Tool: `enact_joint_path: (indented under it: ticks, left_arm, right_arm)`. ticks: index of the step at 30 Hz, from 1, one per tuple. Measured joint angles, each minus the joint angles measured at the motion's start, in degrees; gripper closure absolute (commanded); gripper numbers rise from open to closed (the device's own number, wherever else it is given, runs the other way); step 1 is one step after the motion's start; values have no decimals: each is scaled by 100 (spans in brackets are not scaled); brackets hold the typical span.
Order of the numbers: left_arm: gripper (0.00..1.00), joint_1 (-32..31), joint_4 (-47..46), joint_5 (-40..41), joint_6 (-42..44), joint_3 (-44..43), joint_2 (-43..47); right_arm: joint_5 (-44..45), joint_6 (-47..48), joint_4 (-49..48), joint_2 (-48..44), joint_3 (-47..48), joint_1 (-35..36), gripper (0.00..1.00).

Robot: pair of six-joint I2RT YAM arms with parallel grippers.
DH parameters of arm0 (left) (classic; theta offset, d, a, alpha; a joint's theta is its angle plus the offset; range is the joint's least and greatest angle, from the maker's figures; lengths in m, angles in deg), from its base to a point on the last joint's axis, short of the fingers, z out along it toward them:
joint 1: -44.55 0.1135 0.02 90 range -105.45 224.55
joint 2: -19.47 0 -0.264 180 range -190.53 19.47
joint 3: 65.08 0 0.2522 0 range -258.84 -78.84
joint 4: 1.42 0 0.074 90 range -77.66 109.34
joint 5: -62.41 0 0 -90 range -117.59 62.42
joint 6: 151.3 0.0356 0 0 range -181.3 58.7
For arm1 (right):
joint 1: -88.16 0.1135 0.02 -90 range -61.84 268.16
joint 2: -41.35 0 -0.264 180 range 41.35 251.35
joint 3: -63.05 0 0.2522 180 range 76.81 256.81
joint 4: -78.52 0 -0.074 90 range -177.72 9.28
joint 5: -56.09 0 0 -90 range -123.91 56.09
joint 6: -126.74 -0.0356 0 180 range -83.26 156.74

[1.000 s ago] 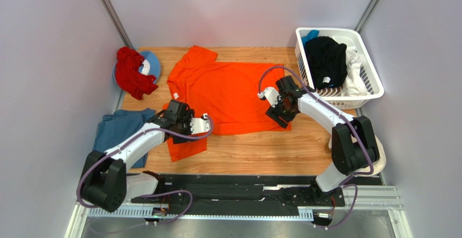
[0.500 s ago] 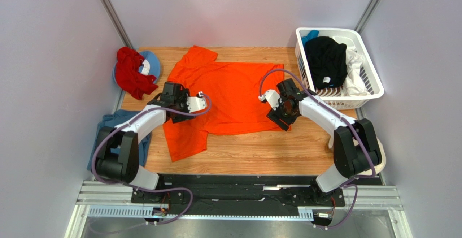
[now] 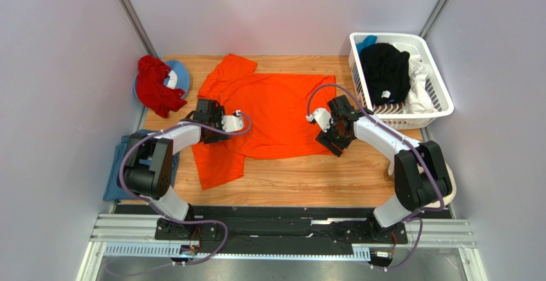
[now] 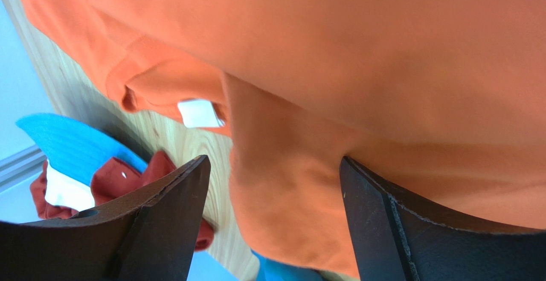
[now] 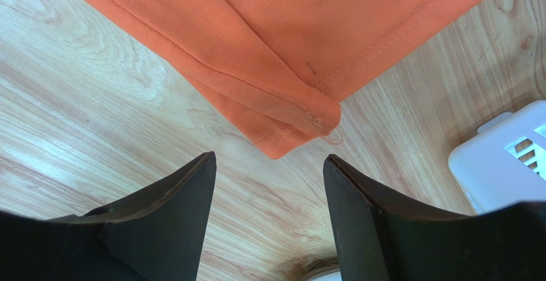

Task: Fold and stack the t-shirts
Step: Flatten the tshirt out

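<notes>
My left jaws stand apart over the orange t-shirt [image 3: 275,111] near its sleeve. My right jaws, also apart, face its hem corner.

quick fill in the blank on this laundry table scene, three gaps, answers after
1. The t-shirt spread on the wooden table is ____.
2. In the white basket, the large ____ garment lies beside white cloth.
3. The left gripper and the right gripper both have their jaws ____.

Missing words: orange; black; open.
</notes>
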Motion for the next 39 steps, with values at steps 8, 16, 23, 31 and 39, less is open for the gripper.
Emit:
enact_joint_path:
  ticks: [8, 16, 23, 31, 39]
  left_arm:
    - [17, -2, 332, 92, 146, 791, 916]
    - [16, -190, 826, 146, 138, 1119, 1578]
    - [16, -365, 1305, 79, -96, 946, 1823]
    - [16, -249, 920, 85, -175, 48, 1941]
    - [17, 334, 195, 96, -170, -1467, 179]
  right_arm:
    - [-9, -4, -35, 48, 11, 0, 34]
    - [-33, -39, -31, 66, 72, 11, 34]
    - [-28, -44, -28, 63, 72, 28, 33]
    - [-13, -103, -81, 28, 83, 37, 33]
    - [22, -146, -203, -28, 136, 37, 33]
